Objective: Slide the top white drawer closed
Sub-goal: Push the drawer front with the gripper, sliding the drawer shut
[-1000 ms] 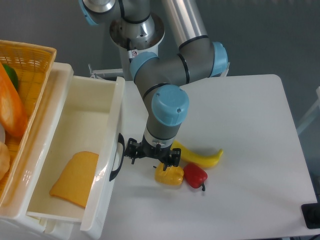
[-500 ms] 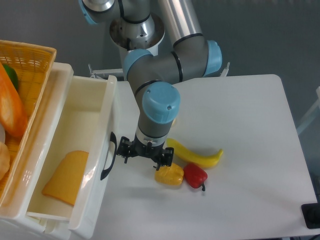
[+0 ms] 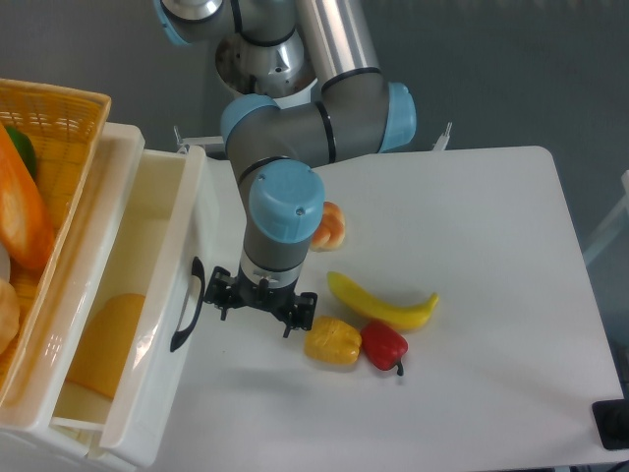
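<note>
The top white drawer (image 3: 157, 295) stands partly open at the left, its flat front facing right with a curved black handle (image 3: 185, 307). A yellow wedge (image 3: 103, 344) lies inside it. My gripper (image 3: 257, 307) hangs low just right of the drawer front, its left side close to or touching the handle. The fingers are open. Nothing is seen held between them.
A yellow wicker basket (image 3: 59, 113) with food sits on the cabinet at the far left. On the white table (image 3: 472, 246) lie a banana (image 3: 383, 303), a yellow pepper (image 3: 332, 341), a red pepper (image 3: 383, 345) and an orange-white item (image 3: 329, 226) behind the arm.
The gripper has moved left across both earlier frames, and the drawer front has slid left with it, so the drawer is less open. The orange-white item is now uncovered.
</note>
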Robot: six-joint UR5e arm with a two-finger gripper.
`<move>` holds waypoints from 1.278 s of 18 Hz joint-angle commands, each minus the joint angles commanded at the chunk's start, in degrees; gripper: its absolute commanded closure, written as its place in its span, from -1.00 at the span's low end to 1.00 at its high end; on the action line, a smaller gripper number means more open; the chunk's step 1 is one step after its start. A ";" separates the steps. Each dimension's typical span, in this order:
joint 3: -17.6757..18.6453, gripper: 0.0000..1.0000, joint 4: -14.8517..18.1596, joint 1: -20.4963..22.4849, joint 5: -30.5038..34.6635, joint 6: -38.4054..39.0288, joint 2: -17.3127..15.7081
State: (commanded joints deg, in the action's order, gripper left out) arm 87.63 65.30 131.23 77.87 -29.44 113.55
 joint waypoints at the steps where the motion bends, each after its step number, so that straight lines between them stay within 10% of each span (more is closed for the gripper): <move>1: 0.00 -1.00 -0.09 -0.09 0.00 -0.09 -0.09; 23: 0.09 -1.00 -0.18 -3.17 -0.88 -0.18 -0.44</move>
State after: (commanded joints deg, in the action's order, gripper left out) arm 87.71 65.13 128.06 76.99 -29.62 113.12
